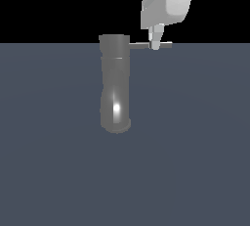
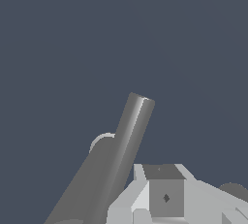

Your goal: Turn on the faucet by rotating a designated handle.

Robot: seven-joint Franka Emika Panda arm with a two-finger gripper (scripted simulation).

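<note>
Your gripper [image 1: 155, 44] sits at the handle [image 1: 165, 45], which juts toward the exterior view's right from the top of the faucet [image 1: 114, 85]; its fingers seem narrowed, though I cannot tell.

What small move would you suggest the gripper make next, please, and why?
Probably a short sideways push on the handle to swing it around the faucet. The gripper already sits at the bar's height, overlapping it in the exterior view; actual contact is unclear.
</note>
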